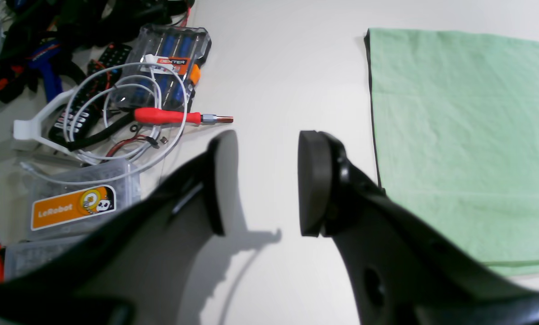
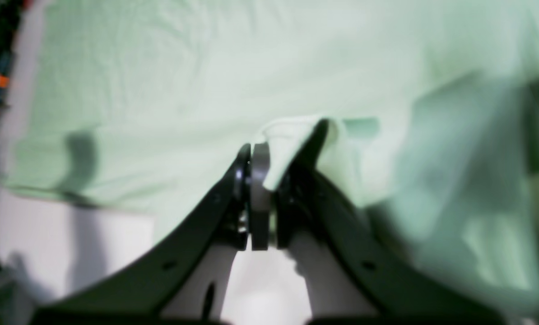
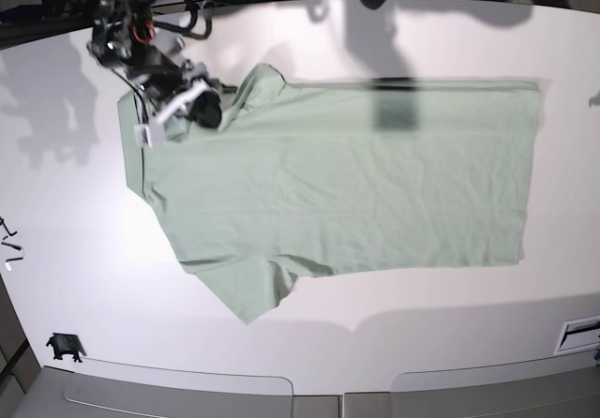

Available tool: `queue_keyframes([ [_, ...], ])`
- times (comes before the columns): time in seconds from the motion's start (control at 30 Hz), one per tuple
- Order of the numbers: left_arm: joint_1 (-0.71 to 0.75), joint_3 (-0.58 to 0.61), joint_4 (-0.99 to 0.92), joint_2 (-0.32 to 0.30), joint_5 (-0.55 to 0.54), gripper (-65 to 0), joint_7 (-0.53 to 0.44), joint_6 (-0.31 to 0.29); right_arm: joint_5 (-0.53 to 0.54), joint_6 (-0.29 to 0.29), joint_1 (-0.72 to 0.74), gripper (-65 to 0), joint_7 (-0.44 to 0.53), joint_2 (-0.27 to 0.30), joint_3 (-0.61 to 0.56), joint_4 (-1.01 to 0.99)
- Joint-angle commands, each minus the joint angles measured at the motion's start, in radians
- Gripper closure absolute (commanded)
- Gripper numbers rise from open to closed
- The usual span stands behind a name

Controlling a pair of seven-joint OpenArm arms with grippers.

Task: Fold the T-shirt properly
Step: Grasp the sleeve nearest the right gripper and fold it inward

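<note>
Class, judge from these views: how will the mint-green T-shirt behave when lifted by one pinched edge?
The T-shirt is probably floppy: a small fold bunches between the right gripper jaws. It likely drapes rather than holding shape, given its soft wrinkles. It seems light, lying thin and flat on the table.

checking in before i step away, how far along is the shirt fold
Early. Done: no fold finished; the T-shirt's far side is being folded in, only the near sleeve still out. In hand: the right gripper is shut on a pinch of fabric near the upper sleeve. The left gripper hangs open over bare table beside the shirt's edge. Left: the rest of this fold and the others.
</note>
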Motion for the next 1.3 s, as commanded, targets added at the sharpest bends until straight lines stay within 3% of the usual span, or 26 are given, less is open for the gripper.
queue_keyframes([
  [0.0, -0.003, -0.011, 0.013, -0.026, -0.016, -20.3, -0.031, 0.000, -0.014, 0.007, 0.031, 0.0, 0.040, 0.008, -0.024, 0.016],
  [0.1, -0.003, -0.011, 0.013, -0.026, -0.016, -20.3, -0.029, 0.000, -0.133, 0.003, 0.099, 0.0, 0.089, 0.008, -0.116, 0.012],
  [0.2, -0.003, -0.011, 0.013, -0.026, -0.016, -20.3, -0.029, 0.000, -0.242, -0.038, 0.154, 0.0, 0.121, 0.008, -0.188, -0.006],
  [0.33, -0.003, -0.011, 0.013, -0.026, -0.016, -20.3, -0.029, 0.000, -0.317, -0.060, 0.209, 0.0, 0.183, 0.008, -0.224, -0.068],
  [0.5, -0.003, -0.011, 0.013, -0.026, -0.016, -20.3, -0.030, 0.000, -0.316, -0.101, 0.253, 0.0, 0.259, 0.008, -0.225, -0.164],
  [0.63, -0.003, -0.011, 0.013, -0.026, -0.016, -20.3, -0.030, 0.000, -0.315, -0.102, 0.280, 0.0, 0.308, 0.008, -0.225, -0.218],
  [1.27, -0.003, -0.011, 0.013, -0.026, -0.015, -20.3, -0.029, 0.000, -0.315, -0.102, 0.354, 0.0, 0.308, 0.008, -0.225, -0.227],
])
